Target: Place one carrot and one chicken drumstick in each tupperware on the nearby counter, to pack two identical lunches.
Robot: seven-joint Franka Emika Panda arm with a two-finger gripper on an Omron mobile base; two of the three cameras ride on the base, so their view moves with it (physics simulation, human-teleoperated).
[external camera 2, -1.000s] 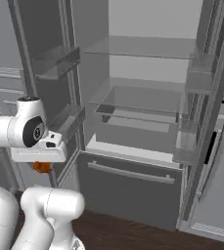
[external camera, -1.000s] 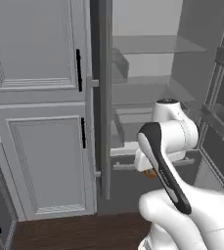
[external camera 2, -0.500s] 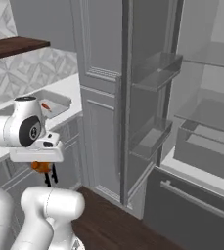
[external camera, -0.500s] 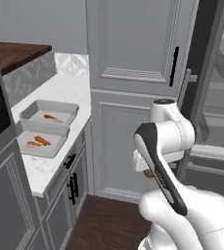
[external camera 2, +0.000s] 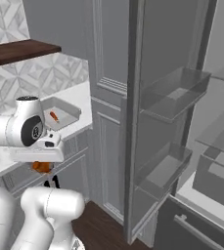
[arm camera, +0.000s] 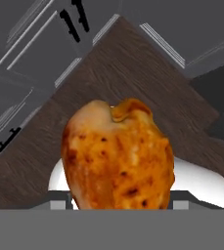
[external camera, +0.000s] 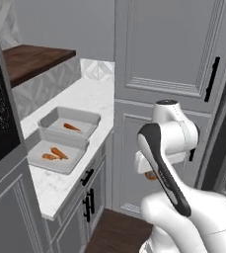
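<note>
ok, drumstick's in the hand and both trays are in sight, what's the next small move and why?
Probably carry the chicken drumstick left toward the counter and over the far tupperware. The hand holds it out over the wood floor, short of the counter. The far tray shows only carrot so far, the near tupperware seemingly a carrot and a drumstick, so the far one needs a drumstick.

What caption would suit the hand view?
Roasted chicken drumstick carried in the robot's grip, above the dark wooden floor beside grey cabinets.

Two trays [external camera: 69, 120] [external camera: 56, 153] lie side by side on the worktop [external camera: 82, 99], a carrot [external camera: 72, 127] in the farther, a carrot and a drumstick in the nearer. Right of them, a drumstick [arm camera: 119, 155] sits in the pincer [external camera: 152, 174] above the floor [arm camera: 133, 68].
</note>
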